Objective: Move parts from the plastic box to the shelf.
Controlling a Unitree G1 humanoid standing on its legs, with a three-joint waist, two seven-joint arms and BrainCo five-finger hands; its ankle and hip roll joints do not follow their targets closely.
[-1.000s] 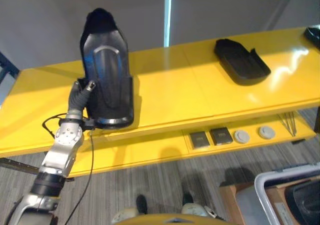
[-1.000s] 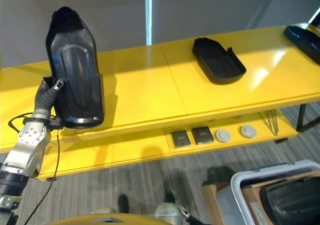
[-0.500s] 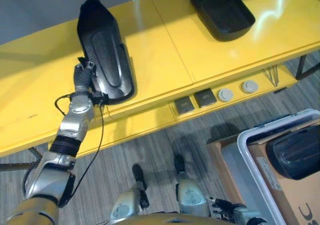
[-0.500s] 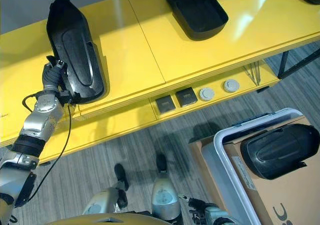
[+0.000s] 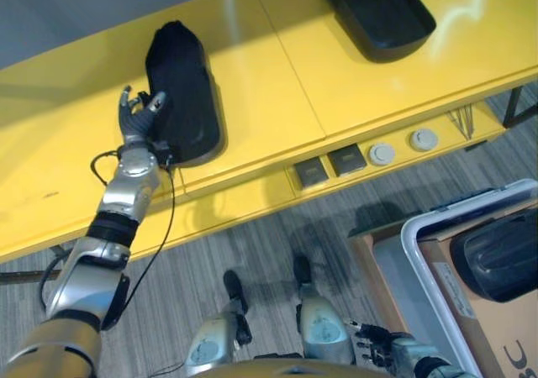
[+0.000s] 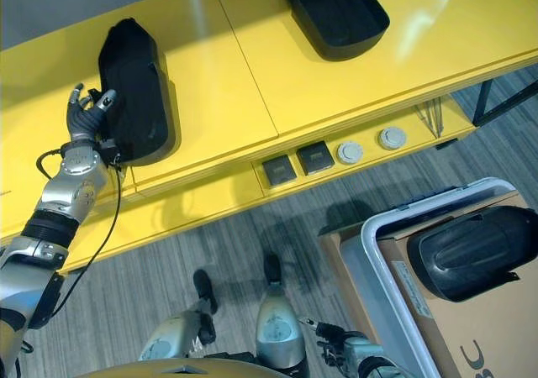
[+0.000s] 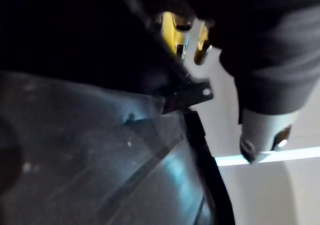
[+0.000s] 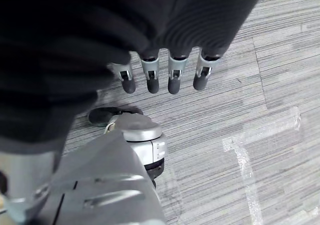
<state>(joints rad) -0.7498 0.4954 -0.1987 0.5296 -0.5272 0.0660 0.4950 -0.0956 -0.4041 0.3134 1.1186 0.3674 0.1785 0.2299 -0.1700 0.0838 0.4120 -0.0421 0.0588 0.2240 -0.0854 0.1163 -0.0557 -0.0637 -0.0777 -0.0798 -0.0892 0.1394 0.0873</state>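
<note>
Left eye view: the long yellow shelf (image 5: 277,84) is my landmark. On its top, toward my left, lies a black moulded plastic part with a rounded shell shape (image 5: 181,92), flat on the surface near the front edge. My left hand (image 5: 139,118) is just beside that part on its left side, fingers spread and straight, not closed on anything; I cannot tell whether the fingertips touch it. Further along the shelf to my right sits a second black moulded part, tray-like with raised walls (image 5: 378,13). Below and to the right of the shelf, on the floor, is the white-rimmed plastic box (image 5: 420,260), and one more black rounded part (image 5: 500,265) lies in it.

Right eye view: the same layout; the part by my left hand rests wholly on the shelf, and my open hand has no hold on it.

Left wrist view: the dark glossy surface of the part lies very close, with my thumb apart from it.

Right wrist view: my right hand (image 8: 165,77) hangs over the grey striped floor (image 8: 260,105), fingers relaxed and empty.

My judgement: three parts are placed on the shelf, and at least one in the box is left to fetch
</note>
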